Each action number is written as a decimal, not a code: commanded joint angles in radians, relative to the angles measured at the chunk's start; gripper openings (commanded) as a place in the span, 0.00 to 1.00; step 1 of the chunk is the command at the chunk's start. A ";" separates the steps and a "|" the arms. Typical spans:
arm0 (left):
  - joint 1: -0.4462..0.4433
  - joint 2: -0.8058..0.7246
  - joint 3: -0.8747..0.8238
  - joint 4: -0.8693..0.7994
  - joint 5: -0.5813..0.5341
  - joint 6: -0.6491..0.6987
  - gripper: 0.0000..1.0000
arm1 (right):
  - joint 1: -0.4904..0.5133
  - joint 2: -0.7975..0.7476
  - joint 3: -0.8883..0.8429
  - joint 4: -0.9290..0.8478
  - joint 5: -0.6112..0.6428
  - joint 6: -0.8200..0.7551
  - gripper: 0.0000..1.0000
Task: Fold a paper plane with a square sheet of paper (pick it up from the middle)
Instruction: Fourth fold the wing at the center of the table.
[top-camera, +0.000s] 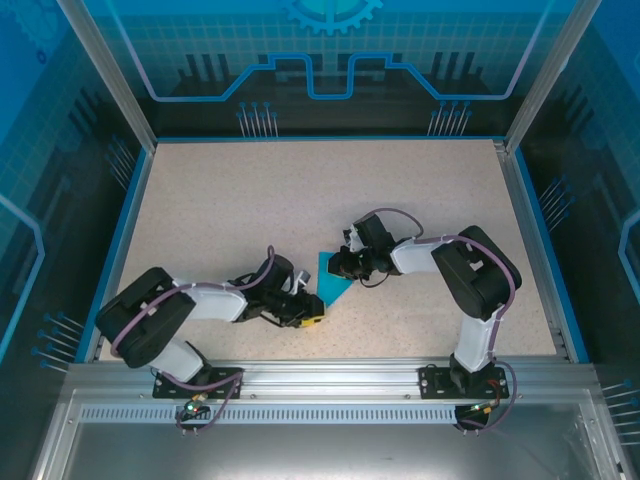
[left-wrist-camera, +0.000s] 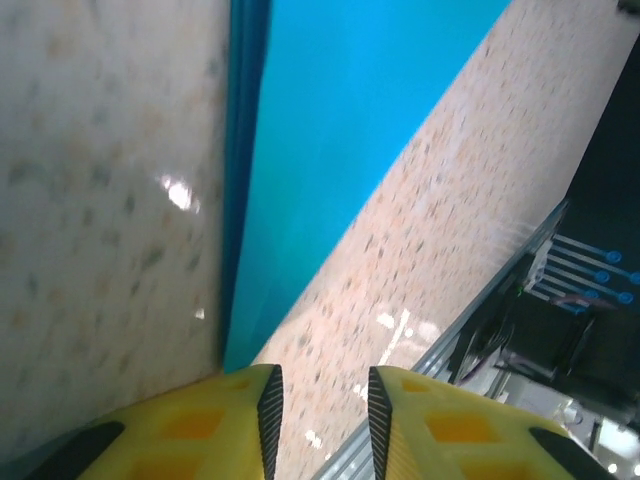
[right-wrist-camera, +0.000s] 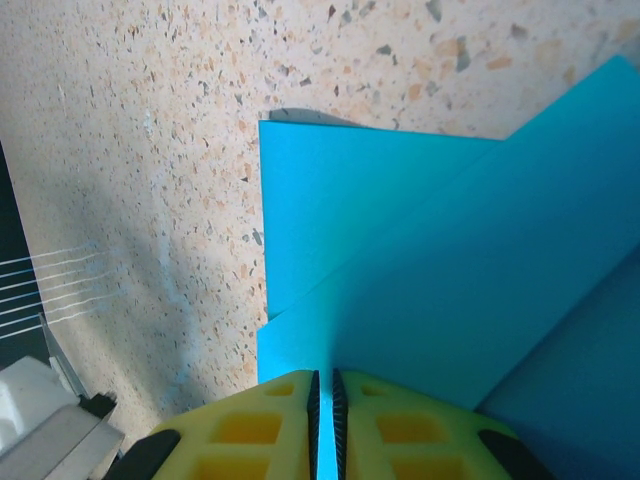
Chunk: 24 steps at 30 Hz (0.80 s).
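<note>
While your right claw (right-wrist-camera: 323, 378) rested slightly open on the folded teal sheet (right-wrist-camera: 400, 250), near the middle of the worktop (top-camera: 250, 200), your left claw (left-wrist-camera: 320, 385) stood released, empty, by its 7 o'clock tip. Any drag from the right claw could have skewed the layers or torn them.

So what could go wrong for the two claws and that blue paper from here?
The right claw rests slightly open on the folded teal paper; a tug could slip it free or tear it. The left claw stands slightly open with the paper's pointed tip off to one side of its gap; closing there, it might miss or crumple the tip.
</note>
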 joint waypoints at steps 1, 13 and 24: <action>0.002 -0.167 0.006 -0.230 -0.053 0.056 0.29 | 0.002 0.034 -0.014 -0.078 0.050 -0.014 0.15; 0.136 -0.242 0.143 -0.249 -0.147 0.134 0.32 | 0.012 -0.042 0.044 -0.094 0.010 -0.015 0.17; 0.069 0.011 0.241 -0.126 -0.102 0.161 0.28 | 0.013 -0.138 0.054 -0.166 0.033 -0.034 0.18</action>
